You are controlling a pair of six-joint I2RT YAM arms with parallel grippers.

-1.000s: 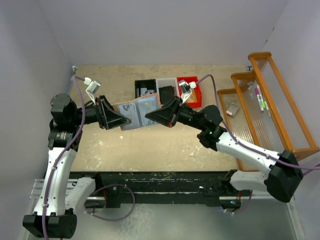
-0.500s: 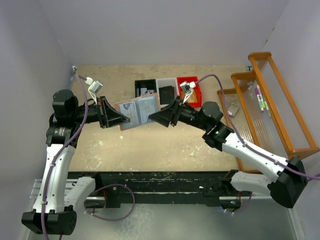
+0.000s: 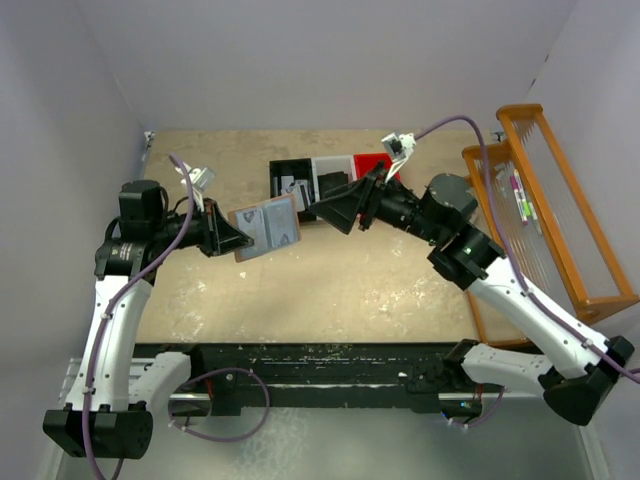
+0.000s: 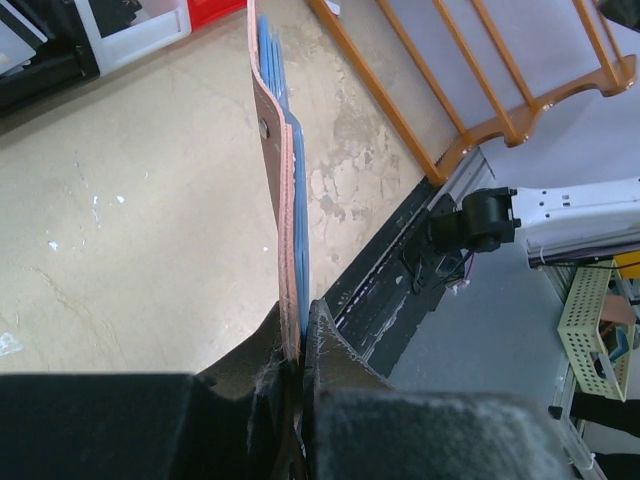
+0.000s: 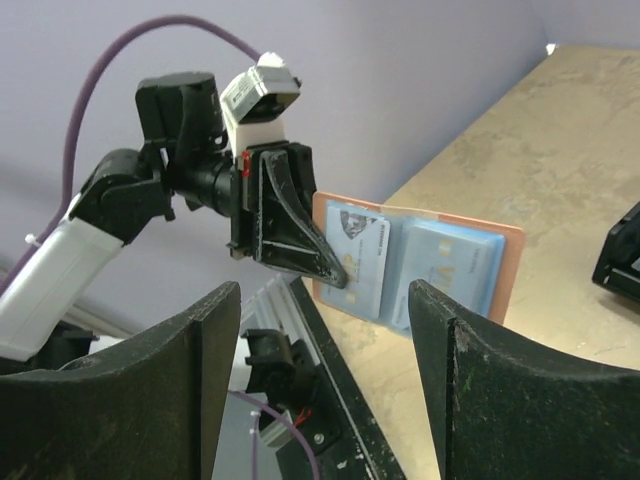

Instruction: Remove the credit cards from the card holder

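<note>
Backing away rightward, the right tool (image 3: 330,215) had released the card holder (image 3: 268,228), its jaws apart. The left tool (image 3: 235,240) stayed clamped on the holder's left edge, holding it open above the bench (image 3: 300,300), with the credit cards (image 5: 352,238) in its slots.

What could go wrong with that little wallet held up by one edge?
The left gripper pinches the open card holder only at one edge, so it might slip or twist. The credit cards lie flat in their slots; the open right gripper may catch the flap instead of a card.
</note>
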